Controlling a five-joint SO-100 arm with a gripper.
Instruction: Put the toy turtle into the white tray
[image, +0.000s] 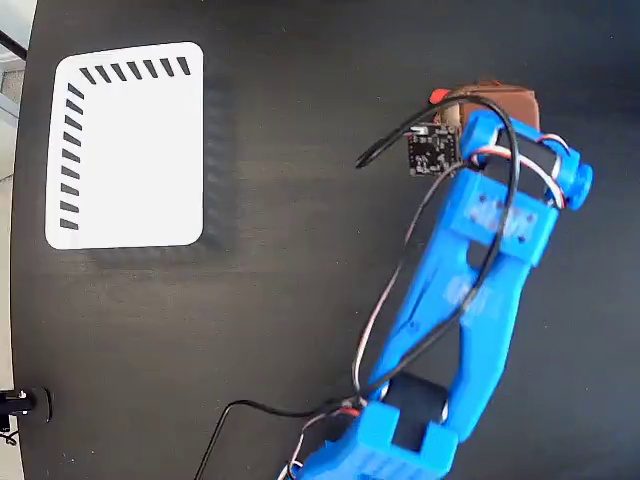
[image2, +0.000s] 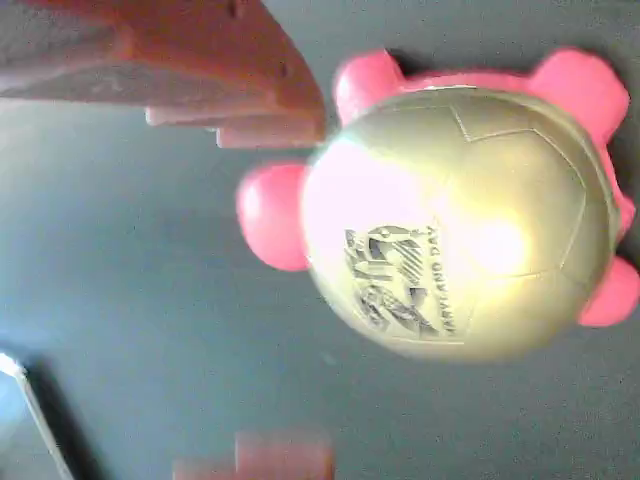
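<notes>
Fixed view, from above: black counter carrying the white tray at upper left, flat, with short black slanted stripes along its top and left edges, nothing lying in it. Blue arm rising from the bottom edge toward upper right, wrapped by black, red and white cables, with a small black circuit board mounted near its tip. End effector at the upper right, brownish-orange, mostly covered by the arm. Toy turtle seen here only as a small red-orange part peeking out just left of the end effector, well apart from the tray.

Wrist view: toy turtle filling the right half, resting on the dark counter; domed, shiny gold-beige shell with a bright glare spot and a black-and-white sticker on its lower left side; pink-red rounded head and feet protruding around the shell rim. One orange finger entering from the upper left, its stepped tip ending just beside the turtle, between two of the pink parts; contact not clearly discernible. Second finger visible as a blurred orange piece at the bottom edge, apart from the shell. Jaws spread wide, released, gripping nothing, with the turtle lying to the right of the gap.
</notes>
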